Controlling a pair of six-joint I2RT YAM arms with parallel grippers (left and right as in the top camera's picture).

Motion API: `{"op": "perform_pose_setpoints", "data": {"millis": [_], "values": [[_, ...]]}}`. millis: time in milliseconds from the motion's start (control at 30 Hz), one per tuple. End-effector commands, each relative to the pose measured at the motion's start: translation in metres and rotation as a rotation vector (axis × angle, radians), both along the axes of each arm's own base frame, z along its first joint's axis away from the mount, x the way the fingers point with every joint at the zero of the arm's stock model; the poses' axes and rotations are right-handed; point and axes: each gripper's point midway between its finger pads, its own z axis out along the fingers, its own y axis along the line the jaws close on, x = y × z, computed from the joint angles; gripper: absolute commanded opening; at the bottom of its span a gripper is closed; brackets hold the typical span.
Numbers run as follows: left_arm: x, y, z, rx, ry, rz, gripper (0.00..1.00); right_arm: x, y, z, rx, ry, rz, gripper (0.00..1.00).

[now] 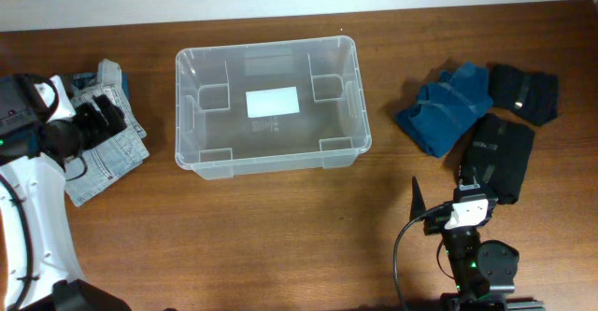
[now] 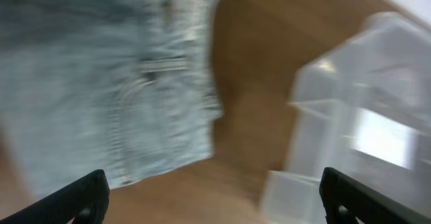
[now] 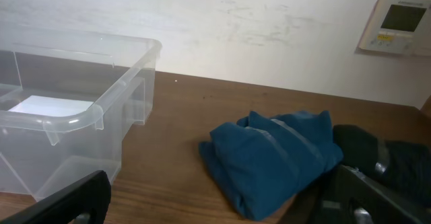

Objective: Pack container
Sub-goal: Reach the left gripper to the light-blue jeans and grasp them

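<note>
Plastic, clear and thin-walled, forms the container [image 1: 187, 115], a large rectangular tub with rounded corners that stands upright on the tabletop [image 1: 280, 246] at centre, slightly toward the far edge. It holds nothing: only a white label [image 1: 272, 101] on its base and 4 moulded notches [image 1: 215, 96] show inside. Judged from its build, the tub is light and fairly stiff, but its smooth walls will flex and slip under a pinch. The rolled rim [image 1: 271, 42] is the sound place to take hold, preferably at both short ends with 2 arms. The tub probably needs no moving, since its opening is clear from above. Likely cargo lies on both sides: a folded pale washed-denim garment [image 1: 107, 152] to the left, and a folded blue garment [image 1: 447, 106] with 2 black garments [image 1: 523, 93] [image 1: 500, 152] to the right. All look soft and limp, so each should be pinched through several layers. The left jaws stand spread wide above the denim, gripping nothing, though that wrist view is blurred. The right jaws also stand open and unloaded, near the closer black garment.
</note>
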Motion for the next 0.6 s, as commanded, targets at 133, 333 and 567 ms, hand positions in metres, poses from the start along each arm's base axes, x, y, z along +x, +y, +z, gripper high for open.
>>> {"op": "perform_pose_setpoints", "data": {"millis": [133, 333, 567], "values": [[-0.025, 0.052, -0.039, 0.174, 0.223, 0.234, 0.99, 0.000, 0.000, -0.003, 0.011, 0.005, -0.003, 0.98], [-0.013, 0.067, -0.084, 0.151, 0.287, 0.238, 0.99, 0.000, 0.000, -0.003, 0.011, 0.005, -0.003, 0.98], [0.010, 0.069, -0.093, 0.178, 0.236, 0.133, 0.99, 0.000, 0.000, -0.003, 0.011, 0.005, -0.003, 0.98]]}}
